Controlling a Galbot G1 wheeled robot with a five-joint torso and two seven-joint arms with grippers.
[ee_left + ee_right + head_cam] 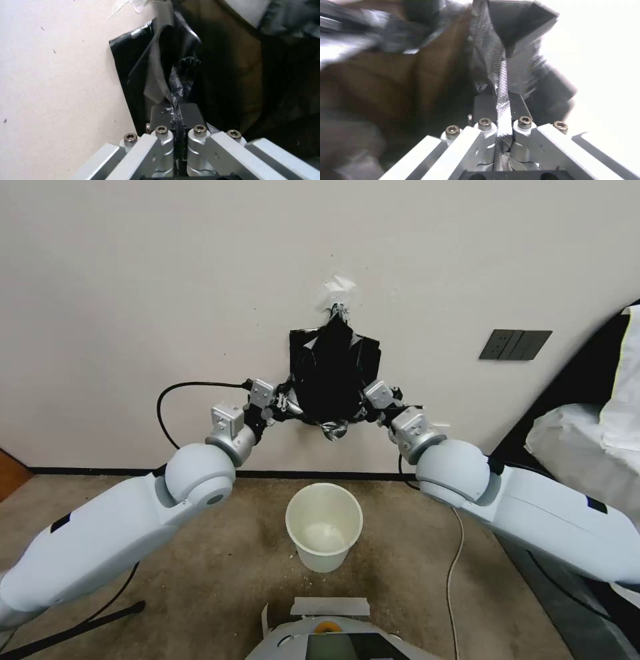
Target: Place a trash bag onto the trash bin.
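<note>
Black glossy trash bag (333, 373) against the cream wall (133, 280), hung from a taped point (338, 293), pinched at both lower corners. Left claw (285, 403) clamped on its left edge, plastic squeezed flat between the pads (159, 116); right claw (367, 407) likewise closed on the right edge. Cream-white trash bin (324, 527) upright on the brown carpeted floor (220, 573) below, well apart from the bag. Dark switch plate (515, 345) farther right.
</note>
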